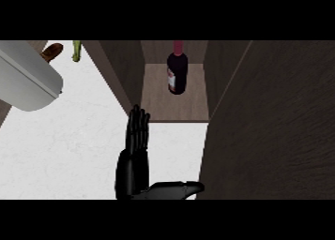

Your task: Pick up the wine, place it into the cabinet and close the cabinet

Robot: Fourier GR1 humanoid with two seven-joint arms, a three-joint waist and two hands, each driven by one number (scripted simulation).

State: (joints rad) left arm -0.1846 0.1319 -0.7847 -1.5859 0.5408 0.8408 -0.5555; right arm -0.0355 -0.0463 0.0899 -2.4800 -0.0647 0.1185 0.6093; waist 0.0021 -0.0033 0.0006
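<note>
I am seeing the dark glass wine bottle (176, 75) standing inside the brown wooden cabinet (177, 101), long axis upright, red-capped neck pointing up. A black hand (136, 154) is hovering below the shelf, fingers straight and holding nothing; I cannot tell which hand.

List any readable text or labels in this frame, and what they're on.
None can be read.
Wine bottle in the cabinet: it has a pale label, but the print is too blurred to read.
Nothing else shows text: not the counter, the hand, or the grey object at upper left.
</note>
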